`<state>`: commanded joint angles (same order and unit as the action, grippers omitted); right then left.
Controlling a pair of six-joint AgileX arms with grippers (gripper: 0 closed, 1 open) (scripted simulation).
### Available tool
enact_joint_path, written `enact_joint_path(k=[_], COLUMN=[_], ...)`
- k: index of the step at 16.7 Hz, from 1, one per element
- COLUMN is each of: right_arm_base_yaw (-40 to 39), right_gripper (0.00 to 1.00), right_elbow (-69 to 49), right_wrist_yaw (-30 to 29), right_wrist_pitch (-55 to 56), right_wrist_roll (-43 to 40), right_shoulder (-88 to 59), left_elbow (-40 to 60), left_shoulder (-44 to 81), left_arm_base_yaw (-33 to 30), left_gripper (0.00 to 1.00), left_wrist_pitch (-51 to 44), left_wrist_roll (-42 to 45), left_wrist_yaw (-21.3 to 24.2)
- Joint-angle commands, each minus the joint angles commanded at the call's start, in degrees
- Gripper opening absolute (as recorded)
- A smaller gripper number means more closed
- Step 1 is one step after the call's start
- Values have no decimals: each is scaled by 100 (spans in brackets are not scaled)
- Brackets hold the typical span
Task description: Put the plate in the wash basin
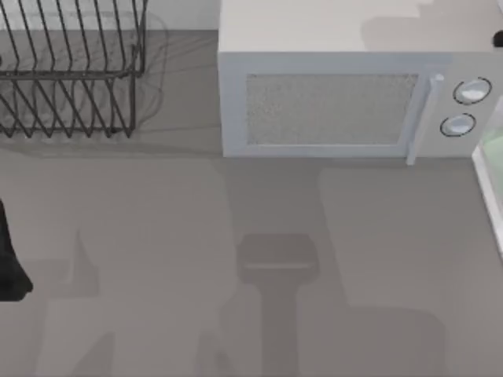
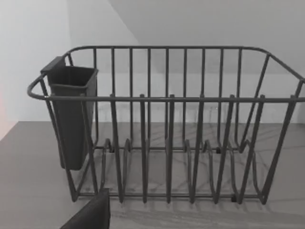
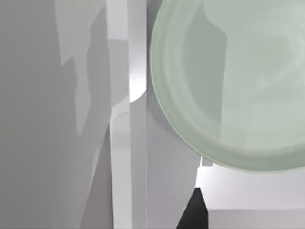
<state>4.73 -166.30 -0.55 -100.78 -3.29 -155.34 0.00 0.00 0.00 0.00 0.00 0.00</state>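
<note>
Top view: white microwave at table rear, dark wire dish rack at rear left, wash basin rim strip at right edge. Right wrist view: pale mint plate lies inside wash basin, beside its white rim; jaw state cannot tell. Left arm parked at left edge, facing dish rack; jaw state cannot tell.

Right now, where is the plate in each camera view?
Top view: the plate is a green sliver at the right edge, just past the wash basin rim.
Left wrist view: faces the dish rack instead.
Right wrist view: plate lies beside that same white rim.
</note>
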Motion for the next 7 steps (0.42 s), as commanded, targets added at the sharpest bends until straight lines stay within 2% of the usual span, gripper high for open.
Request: enact_joint_path(k=[1,2,7], right_arm_base_yaw=[0,0,0], right_gripper=[98,100,100], right_elbow=[0,0,0], right_wrist_yaw=[0,0,0], right_wrist_pitch=[0,0,0], right_wrist_roll=[0,0,0], right_shoulder=[0,0,0], left_elbow=[0,0,0], left_shoulder=[0,0,0], left_arm_base_yaw=[0,0,0], left_gripper=[100,100,100], left_wrist_pitch=[0,0,0], left_wrist_roll=[0,0,0], left_wrist_yaw=[0,0,0])
